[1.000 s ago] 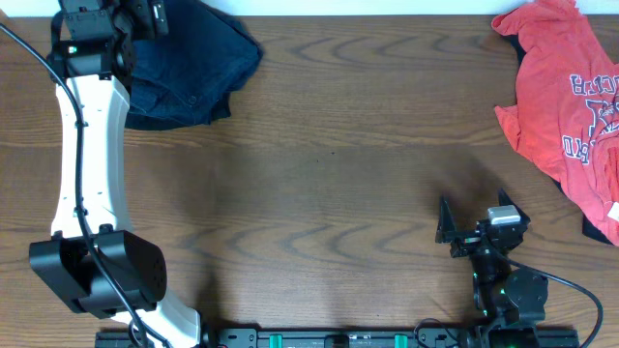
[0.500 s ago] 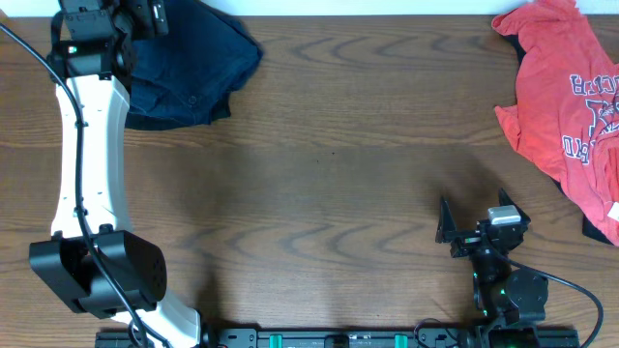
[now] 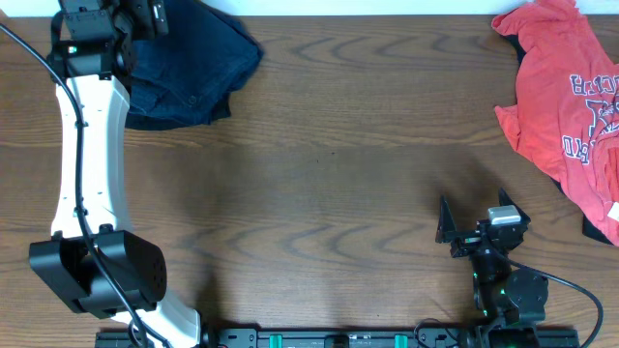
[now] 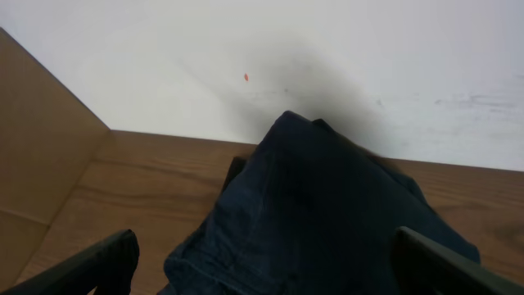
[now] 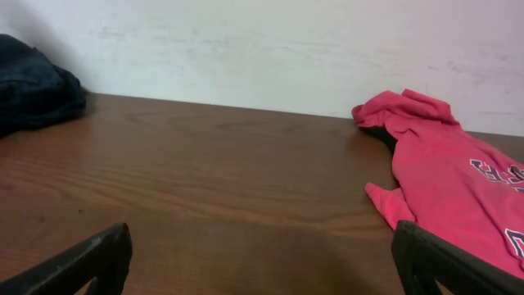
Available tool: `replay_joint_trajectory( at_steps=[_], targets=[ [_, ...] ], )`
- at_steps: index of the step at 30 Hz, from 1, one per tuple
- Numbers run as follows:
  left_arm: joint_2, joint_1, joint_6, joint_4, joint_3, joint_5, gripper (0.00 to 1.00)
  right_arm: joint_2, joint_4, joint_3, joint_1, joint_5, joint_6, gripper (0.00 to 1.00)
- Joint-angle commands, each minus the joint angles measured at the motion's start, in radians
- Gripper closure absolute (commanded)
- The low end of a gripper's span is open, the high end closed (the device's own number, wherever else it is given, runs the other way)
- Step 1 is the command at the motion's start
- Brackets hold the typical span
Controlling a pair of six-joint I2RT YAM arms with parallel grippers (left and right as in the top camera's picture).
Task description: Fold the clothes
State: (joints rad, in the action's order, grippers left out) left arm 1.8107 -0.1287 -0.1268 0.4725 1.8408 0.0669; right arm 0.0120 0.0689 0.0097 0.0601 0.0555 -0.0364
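A crumpled dark navy garment (image 3: 189,68) lies at the table's far left corner. My left gripper (image 3: 143,14) is over its far edge. In the left wrist view the navy garment (image 4: 327,205) fills the space between the wide-apart fingers, and the left gripper (image 4: 264,246) is open. An orange-red T-shirt (image 3: 566,97) with dark lettering lies spread at the far right, and it also shows in the right wrist view (image 5: 458,188). My right gripper (image 3: 474,211) is open and empty near the front right, over bare wood (image 5: 262,242).
A dark cloth piece (image 3: 595,229) pokes out under the T-shirt at the right edge. A white wall (image 5: 270,49) runs along the table's far edge. A tan panel (image 4: 37,164) stands left of the table corner. The wooden table (image 3: 329,184) lies between the garments.
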Motion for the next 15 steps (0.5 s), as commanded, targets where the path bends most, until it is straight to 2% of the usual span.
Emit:
replay_joint_trajectory(
  at_steps=[1,9,15],
  targets=[
    [0.005,0.001,0.011,0.003,0.002,0.006,0.02,-0.007,0.001,-0.004,-0.001,0.001,0.006,0.01],
    [-0.002,0.005,-0.017,0.025,0.002,0.013,0.02,-0.007,0.002,-0.004,-0.001,0.001,0.006,0.01],
    [-0.083,0.010,-0.032,0.087,0.002,0.021,0.02,-0.007,0.001,-0.004,-0.001,0.001,0.006,0.01]
  ],
)
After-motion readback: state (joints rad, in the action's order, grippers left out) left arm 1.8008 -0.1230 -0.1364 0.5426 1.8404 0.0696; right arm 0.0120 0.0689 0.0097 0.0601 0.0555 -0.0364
